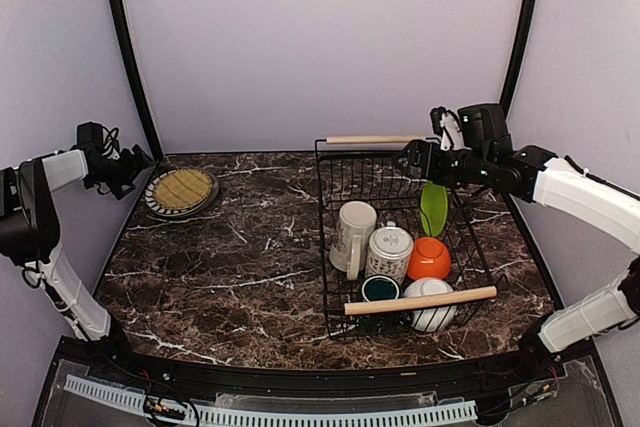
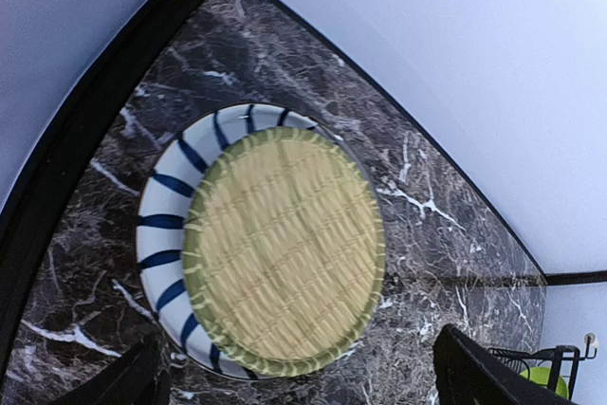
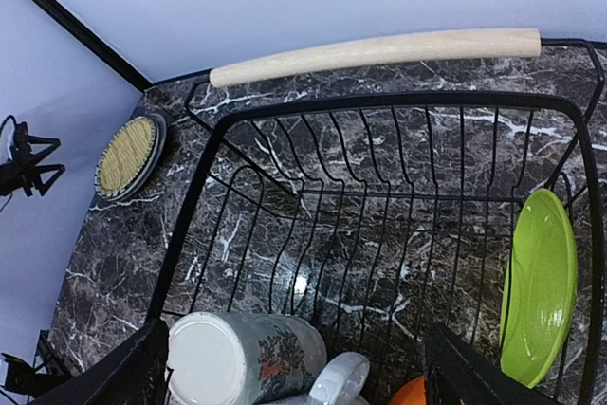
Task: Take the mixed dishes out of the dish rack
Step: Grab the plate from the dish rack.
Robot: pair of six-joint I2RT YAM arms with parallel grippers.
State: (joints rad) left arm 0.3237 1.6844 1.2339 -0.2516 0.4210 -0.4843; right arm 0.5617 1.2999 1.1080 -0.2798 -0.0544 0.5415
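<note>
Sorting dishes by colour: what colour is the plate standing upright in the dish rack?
The plate is lime green; the right wrist view shows it best.

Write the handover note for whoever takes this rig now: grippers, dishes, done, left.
Left gripper: open, empty, above the woven straw-coloured plate stacked on a round blue-striped plate, which lies flat at the far left of the dark marble table.
Right gripper: open, empty, over the far end of the black wire dish rack.
In the rack: lime-green plate on edge, cream mug, patterned white mug, orange bowl, small dark green cup, white bowl.
Done: at least two plates out.
Left: six dishes.
</note>
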